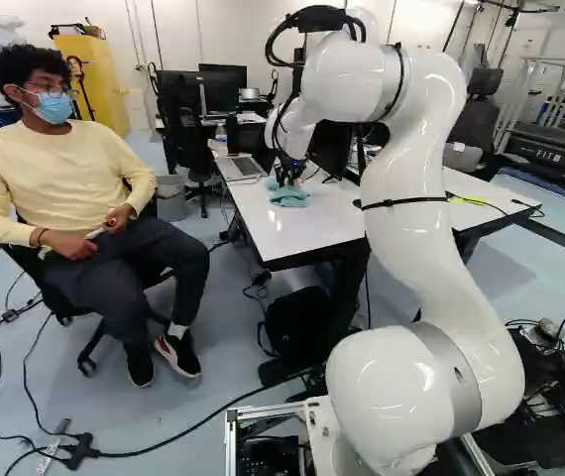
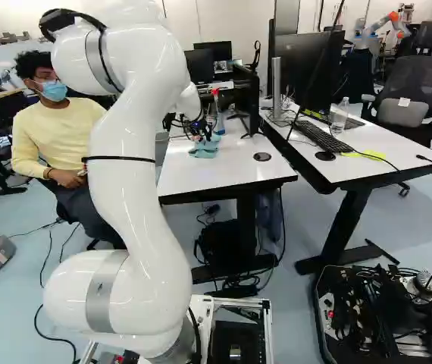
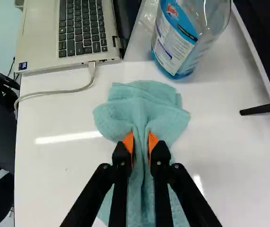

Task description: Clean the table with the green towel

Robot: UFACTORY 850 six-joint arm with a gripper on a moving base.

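Pale blue floor (image 1: 228,347) spreads under two long, white-topped tables, the nearer one (image 2: 223,173) ahead of the base and the other (image 2: 386,148) at the right of the right base view. From the foot of both base views rises the white, jointed arm (image 1: 411,188), reaching over the nearer table. On that table stand a black monitor (image 2: 245,91), an open silver laptop (image 3: 40,42) and a clear plastic bottle with a blue-and-white label (image 3: 175,40), near the laptop. A crumpled light teal towel (image 3: 142,106) lies on the white top, just beside the bottle. The black two-fingered gripper (image 1: 288,179) is clamped on the towel, a bunched fold pinched between its orange pads (image 3: 128,142). A thin, pale cable (image 3: 54,91) runs from the laptop's edge.
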